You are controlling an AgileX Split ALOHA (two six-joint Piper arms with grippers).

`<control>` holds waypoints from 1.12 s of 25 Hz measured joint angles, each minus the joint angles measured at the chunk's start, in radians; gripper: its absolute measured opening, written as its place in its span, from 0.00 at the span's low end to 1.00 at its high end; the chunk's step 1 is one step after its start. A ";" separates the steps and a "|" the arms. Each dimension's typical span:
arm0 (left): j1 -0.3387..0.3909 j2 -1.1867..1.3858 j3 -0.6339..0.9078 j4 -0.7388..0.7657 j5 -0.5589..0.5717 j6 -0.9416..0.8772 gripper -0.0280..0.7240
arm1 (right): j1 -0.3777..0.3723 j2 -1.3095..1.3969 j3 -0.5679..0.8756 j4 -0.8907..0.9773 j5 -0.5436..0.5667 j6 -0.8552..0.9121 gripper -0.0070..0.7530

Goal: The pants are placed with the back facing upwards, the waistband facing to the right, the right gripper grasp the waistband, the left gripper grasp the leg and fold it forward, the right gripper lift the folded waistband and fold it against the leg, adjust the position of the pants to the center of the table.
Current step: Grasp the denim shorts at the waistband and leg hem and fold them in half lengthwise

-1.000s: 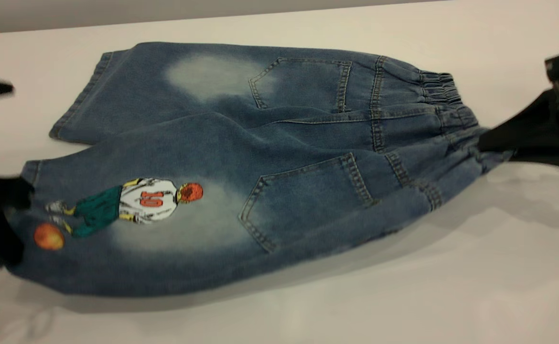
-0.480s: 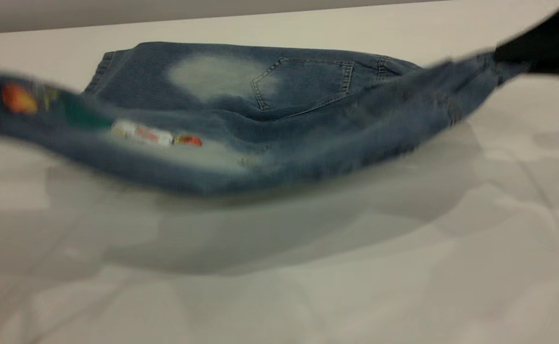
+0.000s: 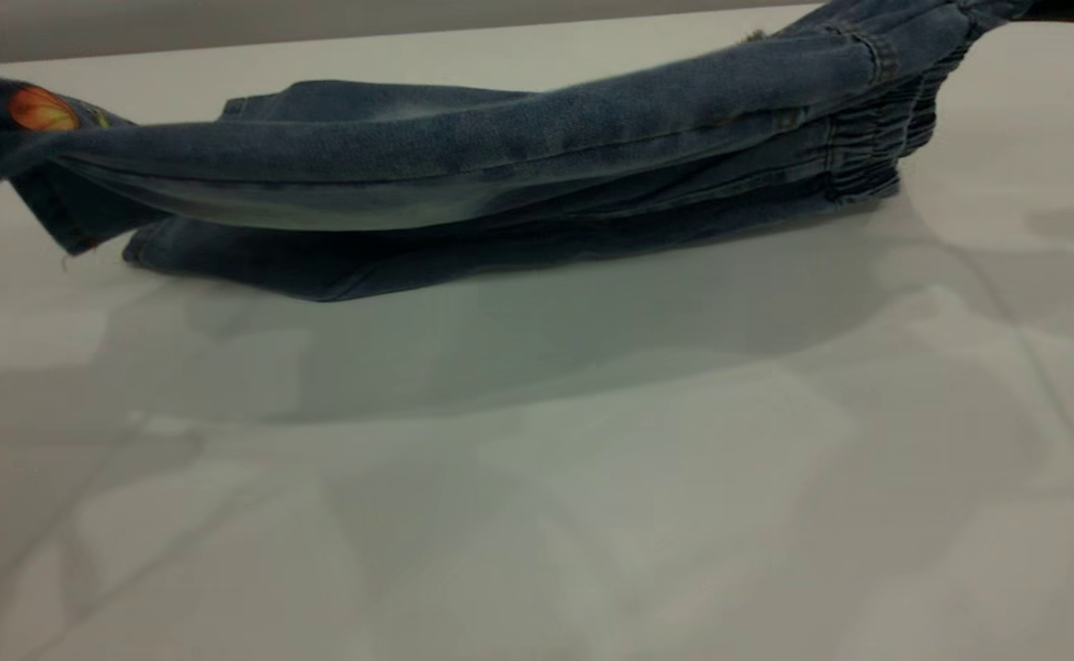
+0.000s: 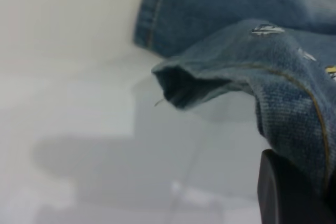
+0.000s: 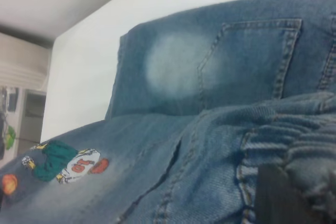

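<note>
Since a second ago the soft, sagging blue washed-denim pants (image 3: pixel 464 174) have been lifted across frame centre, left gripper (image 4: pixel 294 192) clamping the printed leg (image 3: pixel 32 115), right gripper (image 5: pixel 278 195) the ruched waistband (image 3: pixel 877 138).

We see the pants (image 3: pixel 464 174) lying across the far half of the table (image 3: pixel 537 477), their near half lifted off it and hanging over the half that still lies flat. The waistband (image 3: pixel 877 138) is at the right end, raised toward the right hand (image 5: pixel 286 198) gripping it. The leg (image 3: pixel 50 124) is at the left end, held up by the left hand (image 4: pixel 294 195), its hem above the table.
</note>
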 joint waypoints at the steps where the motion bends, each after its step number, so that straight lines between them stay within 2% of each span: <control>1: 0.000 0.016 -0.006 -0.001 -0.022 -0.001 0.14 | 0.000 0.012 -0.006 0.000 -0.003 0.000 0.06; 3: 0.000 0.045 -0.026 -0.001 -0.047 -0.002 0.14 | 0.000 0.048 -0.021 0.001 -0.012 0.000 0.06; 11: 0.000 0.206 -0.198 0.010 -0.030 -0.001 0.14 | 0.001 0.174 -0.088 0.007 -0.012 0.002 0.06; 19: -0.010 0.400 -0.398 0.011 0.029 0.026 0.14 | 0.001 0.174 -0.147 0.008 -0.016 0.003 0.06; 28: -0.020 0.507 -0.572 0.014 0.080 0.050 0.14 | 0.001 0.172 -0.163 0.008 -0.083 -0.031 0.06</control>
